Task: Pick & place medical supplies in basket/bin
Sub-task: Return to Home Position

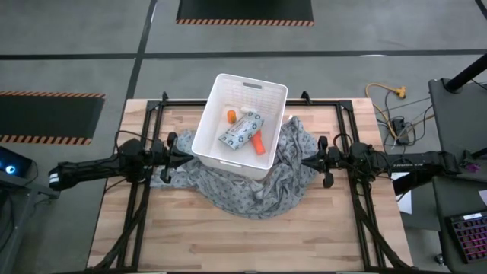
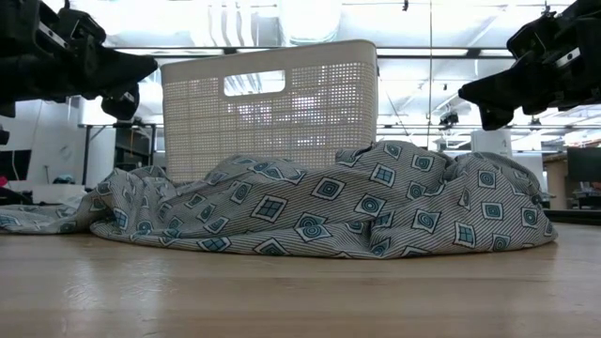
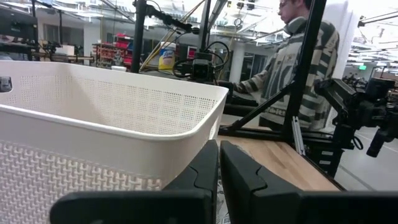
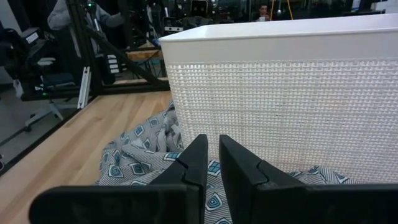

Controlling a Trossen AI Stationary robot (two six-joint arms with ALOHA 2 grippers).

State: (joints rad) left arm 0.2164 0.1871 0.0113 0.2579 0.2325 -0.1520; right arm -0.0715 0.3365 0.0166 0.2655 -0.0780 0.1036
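The white slotted basket (image 1: 240, 125) stands mid-table on the grey patterned cloth (image 1: 259, 186). Inside it lie the pale printed packet (image 1: 241, 131), the small orange bottle (image 1: 232, 115) and the orange tapered tube (image 1: 259, 142). The tiny white piece lies just beyond the packet. My left gripper (image 1: 186, 154) hovers shut beside the basket's left wall (image 3: 93, 112), raised off the table (image 2: 141, 68). My right gripper (image 1: 304, 160) hovers shut beside the basket's right wall (image 4: 280, 106), over the cloth (image 2: 470, 94).
The cloth spreads out from under the basket toward the near and right sides (image 2: 376, 207). Bare wooden tabletop (image 1: 243, 243) lies along the near edge. Black frame bars (image 1: 141, 205) cross the table's sides. A person in a striped top (image 3: 292, 62) stands beyond the table.
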